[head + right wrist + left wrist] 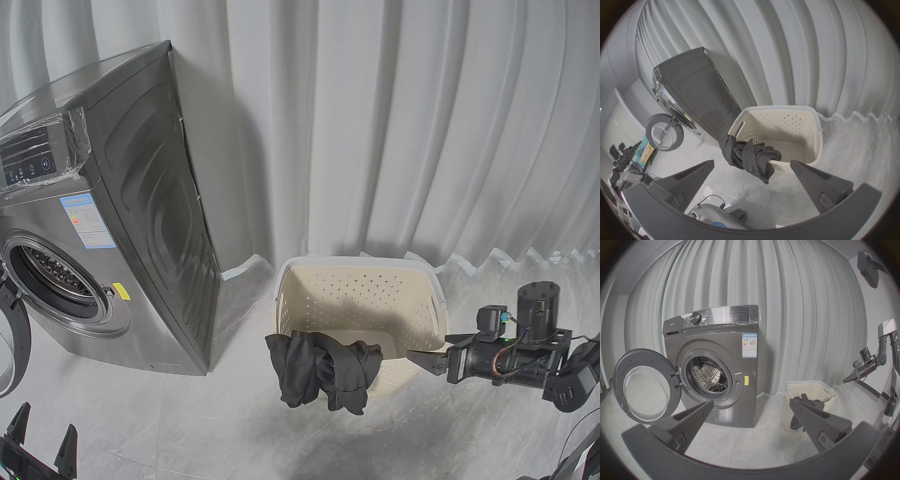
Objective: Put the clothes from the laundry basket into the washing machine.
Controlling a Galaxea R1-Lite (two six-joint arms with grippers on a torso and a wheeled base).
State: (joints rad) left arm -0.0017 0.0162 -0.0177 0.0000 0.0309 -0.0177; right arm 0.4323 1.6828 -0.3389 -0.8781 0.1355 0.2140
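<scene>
A dark grey bunched-up piece of clothing (325, 369) hangs over the front rim of the cream plastic laundry basket with little star holes (362, 294). The basket stands on the floor near the big grey metal washing machine (150, 206). Its round door (643, 385) is wide open.

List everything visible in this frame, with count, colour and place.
washing machine: one, grey, standing on the left in the head view
door: one, grey with a clear window, swung open
laundry basket: one, cream, on the floor beside the machine
clothes: one dark grey bundle, draped over the basket's near rim
curtain: white, pleated, behind machine and basket
floor: pale grey, marbled
left pincer: one, dark, open, low in front of the machine
right pincer: one, dark, open, beside the basket, apart from the clothes
</scene>
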